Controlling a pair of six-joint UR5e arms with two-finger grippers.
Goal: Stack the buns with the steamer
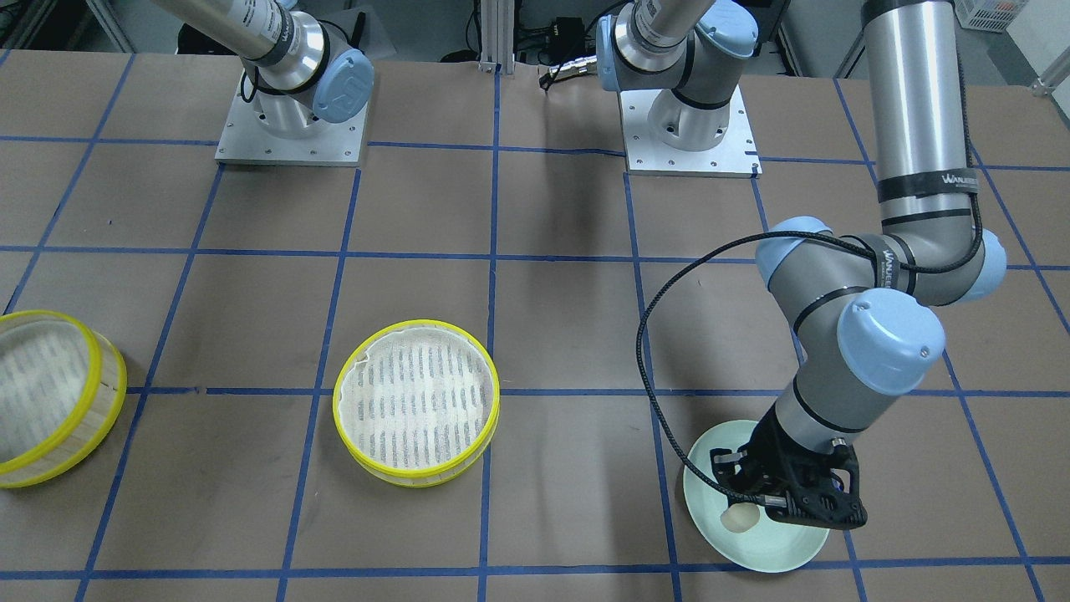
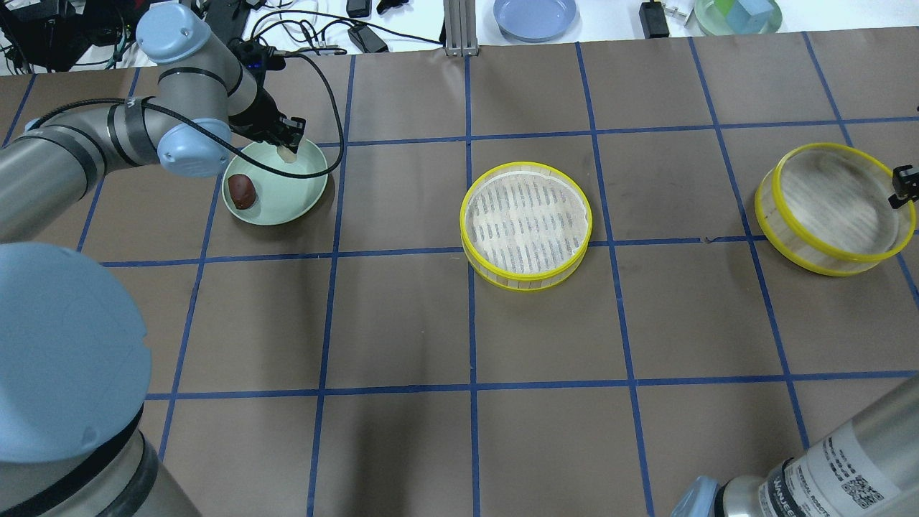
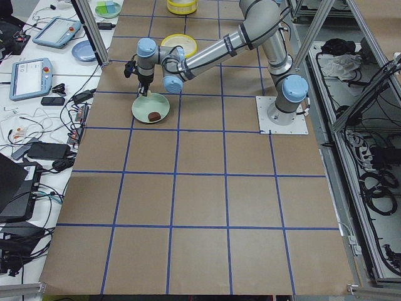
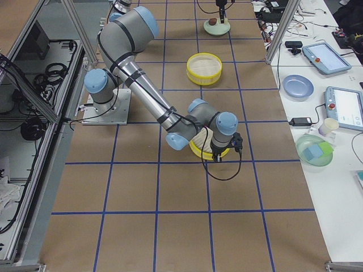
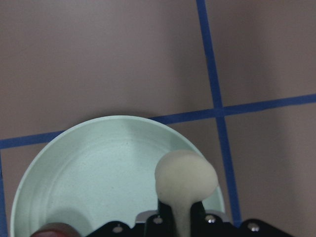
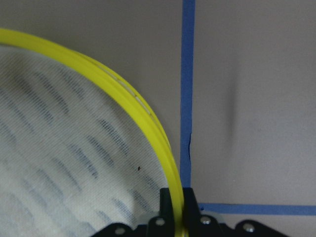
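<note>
- Nearest the robot, the central steamer tray (image 2: 528,281) is seen flat on the table, its mesh floor bare and no gripper near it.
- Out to the robot's right, the second steamer tray (image 2: 833,205) appears tilted rather than flat. Its yellow rim is pinched between the fingers of the right gripper (image 6: 177,205), one finger inside the wall and one outside.
- The trays are judged light and stiff at the rim, so the wall is the sensible hold. The mesh is best left untouched.
- Farther out, on the robot's left, the pale green plate (image 2: 287,188) is found with the left gripper (image 5: 177,217) lowered over its far side.
- The cream-white bun (image 5: 186,177) is clamped between that gripper's fingers, above the plate's far rim. It is clear of the plate.
- The bun is seen narrowed where it is squeezed, so it is judged soft, light and easily dented. A gentle pinch low on its flanks is called for, and no harder squeeze than is needed to carry it.
- The dark reddish-brown bun (image 2: 242,191) is left lying on the plate's near side, well apart from the fingers. Its glossy skin is judged likely to be slippery, so a grip across its widest part would be safest.
</note>
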